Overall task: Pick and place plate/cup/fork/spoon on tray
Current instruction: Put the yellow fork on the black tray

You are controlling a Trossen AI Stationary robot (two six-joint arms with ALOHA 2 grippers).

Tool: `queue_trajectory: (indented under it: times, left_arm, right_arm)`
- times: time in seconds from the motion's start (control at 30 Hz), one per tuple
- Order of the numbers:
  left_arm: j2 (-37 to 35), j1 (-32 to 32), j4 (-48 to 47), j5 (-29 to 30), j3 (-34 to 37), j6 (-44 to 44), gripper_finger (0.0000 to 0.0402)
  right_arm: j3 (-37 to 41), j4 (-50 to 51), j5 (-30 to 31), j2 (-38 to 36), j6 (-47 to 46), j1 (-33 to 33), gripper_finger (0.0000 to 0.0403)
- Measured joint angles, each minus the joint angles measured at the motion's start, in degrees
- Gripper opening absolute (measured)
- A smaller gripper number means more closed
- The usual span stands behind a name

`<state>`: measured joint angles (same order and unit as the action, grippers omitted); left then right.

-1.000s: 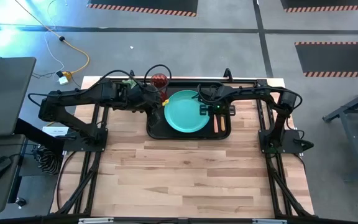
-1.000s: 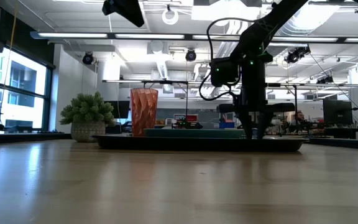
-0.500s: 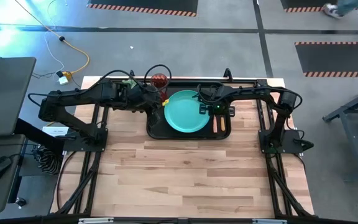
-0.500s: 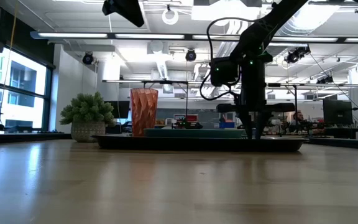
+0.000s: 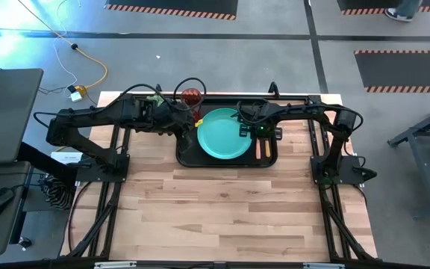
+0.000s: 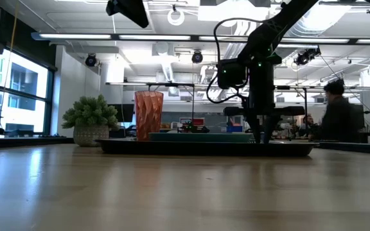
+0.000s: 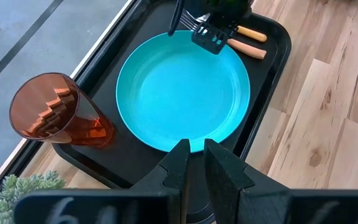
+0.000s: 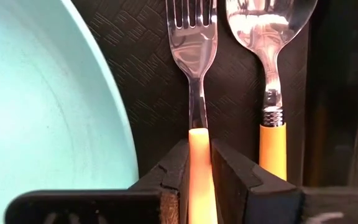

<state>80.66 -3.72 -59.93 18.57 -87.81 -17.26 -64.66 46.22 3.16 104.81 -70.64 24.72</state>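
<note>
A pale wooden plank table (image 5: 230, 209) carries a large black rectangular tray with rounded corners and a raised rim (image 5: 187, 158) at its far edge. On the tray's middle lies the round, flat turquoise plate (image 5: 224, 134), taking up most of the floor. The two dark arms reach in from either side: the left gripper (image 7: 192, 163) hangs above the tray's left edge, just beside the plate's rim, its two fingers drawn nearly together with only a thin slit between them and nothing in their grasp. The right gripper (image 8: 199, 163) is down on the tray to the right of the plate, its fingers pressed against both sides of the orange handle of the slim fork with silver tines (image 8: 192, 59), which lies flat on the tray's textured floor. The small translucent red faceted tumbler (image 7: 58, 122) stands upright in the tray's far left corner, apart from the plate. Just beside the fork, parallel and farther from the plate, rests the slim spoon with a silver oval bowl and orange handle (image 8: 270, 65). A green spiky potted plant (image 6: 90, 120) sits off the tray near the cup.
</note>
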Motion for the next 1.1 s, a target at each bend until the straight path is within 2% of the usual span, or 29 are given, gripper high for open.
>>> queue_trajectory:
  times: [0.13, 0.4, 0.57, 1.1]
  left_arm:
    - [0.0, 0.0, 0.0, 0.0, 0.0, 0.0, 0.0039]
    - [0.0, 0.0, 0.0, 0.0, 0.0, 0.0, 0.0039]
    - [0.0, 0.0, 0.0, 0.0, 0.0, 0.0, 0.0039]
    - [0.0, 0.0, 0.0, 0.0, 0.0, -0.1, 0.0039]
  right_arm:
    - [0.0, 0.0, -0.4, 0.0, 0.1, 0.0, 0.0059]
    - [0.0, 0.0, -0.3, 0.0, 0.6, 0.0, 0.0121]
    - [0.0, 0.1, -0.4, 0.0, 1.7, 0.0, 0.0144]
    - [-1.7, 5.2, -0.5, -0.2, 2.6, 0.0, 0.0151]
